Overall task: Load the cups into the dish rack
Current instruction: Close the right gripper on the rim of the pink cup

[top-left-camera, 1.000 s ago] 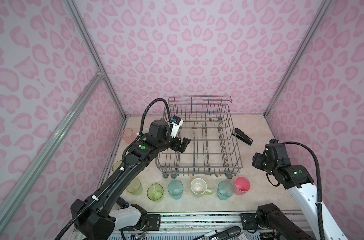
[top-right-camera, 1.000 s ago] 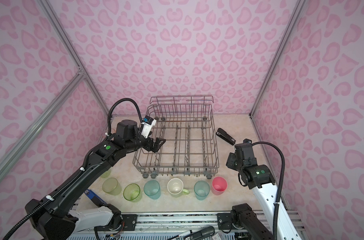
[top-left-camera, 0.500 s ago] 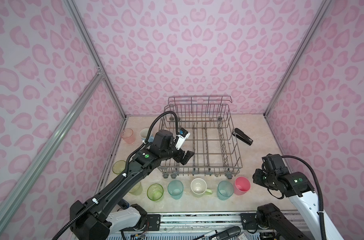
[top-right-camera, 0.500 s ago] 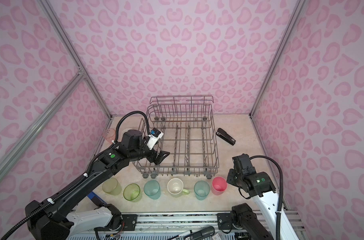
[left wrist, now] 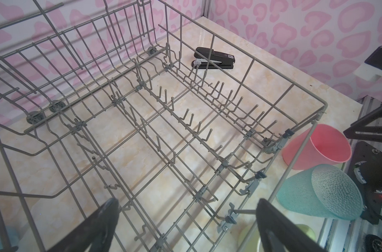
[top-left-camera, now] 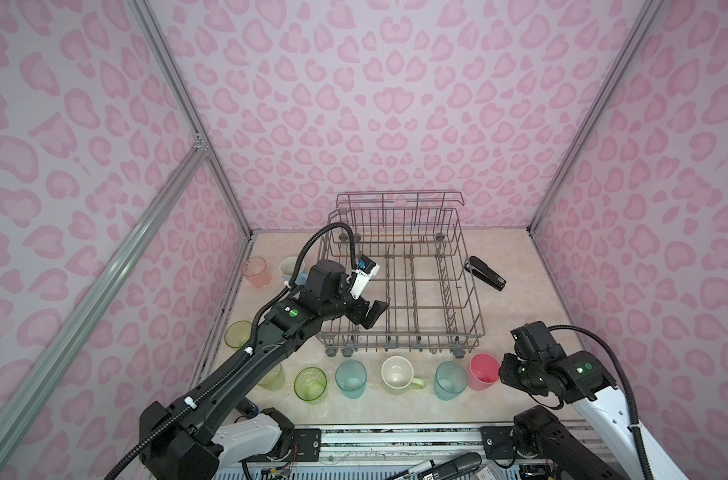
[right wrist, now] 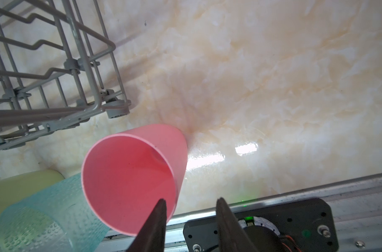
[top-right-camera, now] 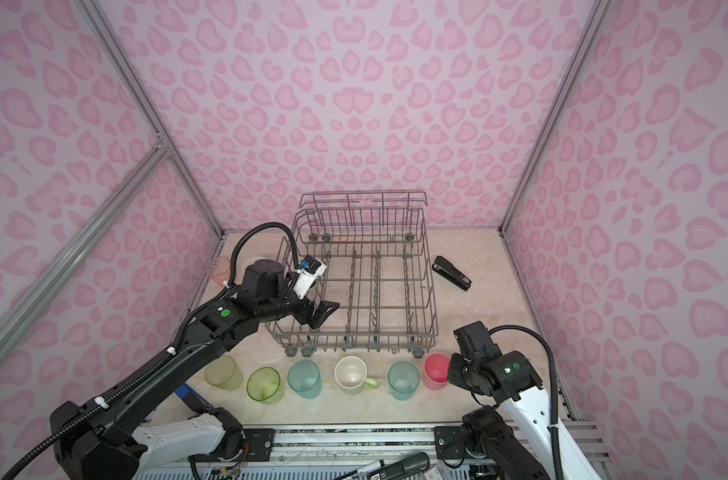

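The left gripper [left wrist: 188, 203] hovers spread wide over the dish rack [top-left-camera: 395, 226]; the right gripper [right wrist: 191, 200], jaws partly apart, sits at the rim of the pink cup [right wrist: 129, 174] on the table [right wrist: 273, 87].

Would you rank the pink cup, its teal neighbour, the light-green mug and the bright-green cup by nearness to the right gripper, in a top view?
1. pink cup, at the right gripper
2. teal cup, next leftward
3. light-green mug, mid-row
4. bright-green cup, farthest left

Cups [top-left-camera: 351, 379] stand before the dish rack [top-left-camera: 404, 336], stapler [top-left-camera: 485, 272] right.
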Motion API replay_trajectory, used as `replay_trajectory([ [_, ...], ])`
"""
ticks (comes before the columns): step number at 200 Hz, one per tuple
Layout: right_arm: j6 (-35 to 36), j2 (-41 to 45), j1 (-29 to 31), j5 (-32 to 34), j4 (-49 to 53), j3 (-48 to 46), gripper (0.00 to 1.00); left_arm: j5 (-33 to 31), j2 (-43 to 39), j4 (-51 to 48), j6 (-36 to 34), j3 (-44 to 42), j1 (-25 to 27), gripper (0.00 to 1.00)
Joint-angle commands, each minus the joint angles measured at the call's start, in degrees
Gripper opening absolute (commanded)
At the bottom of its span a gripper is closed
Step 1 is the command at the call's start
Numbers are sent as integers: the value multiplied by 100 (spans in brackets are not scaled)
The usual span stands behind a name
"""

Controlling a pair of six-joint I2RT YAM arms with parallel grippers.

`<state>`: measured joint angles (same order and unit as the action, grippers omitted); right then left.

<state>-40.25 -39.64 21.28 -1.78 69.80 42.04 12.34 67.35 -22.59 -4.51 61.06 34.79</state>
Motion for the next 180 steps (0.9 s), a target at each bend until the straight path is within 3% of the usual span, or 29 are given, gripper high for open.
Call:
replay_trajectory([
  [1,-188,-2,90,59,-88,-17,39,-67,-64,195,-5,-41,0,100],
  [79,-369,-144,352,155,-433,-212,37,-122,-51,185,12,-50,2,100],
  [155,-492,-431,478,301,-886,-568,27,-152,-77,189,12,-68,0,100],
  [180,-570,-344,483,359,-941,-695,19,-163,-82,194,19,-68,-6,100],
])
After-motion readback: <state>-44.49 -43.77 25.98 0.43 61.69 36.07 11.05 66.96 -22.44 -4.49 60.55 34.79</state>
